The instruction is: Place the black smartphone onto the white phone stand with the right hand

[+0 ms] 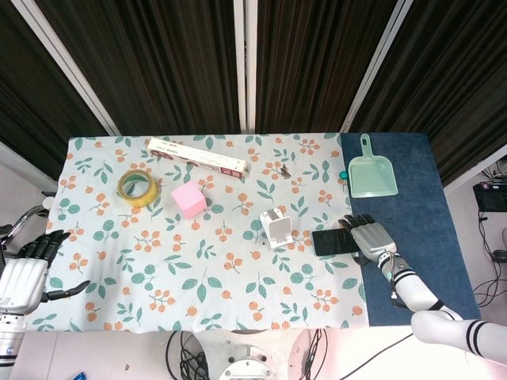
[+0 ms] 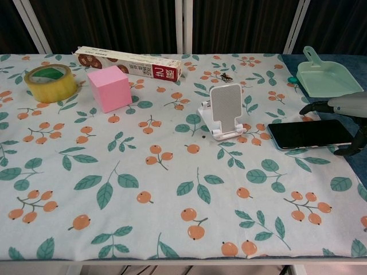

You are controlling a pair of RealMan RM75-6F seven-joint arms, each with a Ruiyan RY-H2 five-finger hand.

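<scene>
My right hand [image 1: 371, 238] sits at the right end of the phone [image 1: 332, 241], its dark fingers [image 2: 314, 106] spread over the far edge and the thumb curved at the near edge. I cannot tell if it really grips the phone or only touches it. The phone is a flat black slab with a glossy face, lying on the cloth where the printed part meets the blue part. Just beside it to the left stands the stand [image 2: 225, 111], white plastic, with a dotted back plate tilted backward and a small lip at the bottom.

The tablecloth [image 1: 198, 269] is white with green leaves and orange berries; the right strip [image 1: 428, 206] is plain dark blue fabric. On this strip lies a pale green plastic dustpan [image 1: 371, 173].

Further left I see a pink cube [image 2: 109, 87] with matte faces, a ring of yellowish tape [image 2: 51, 82], and a long narrow carton [image 2: 128, 63] near the back edge.

My left hand [image 1: 24, 273] hangs off the table's left edge, fingers apart, holding nothing.
</scene>
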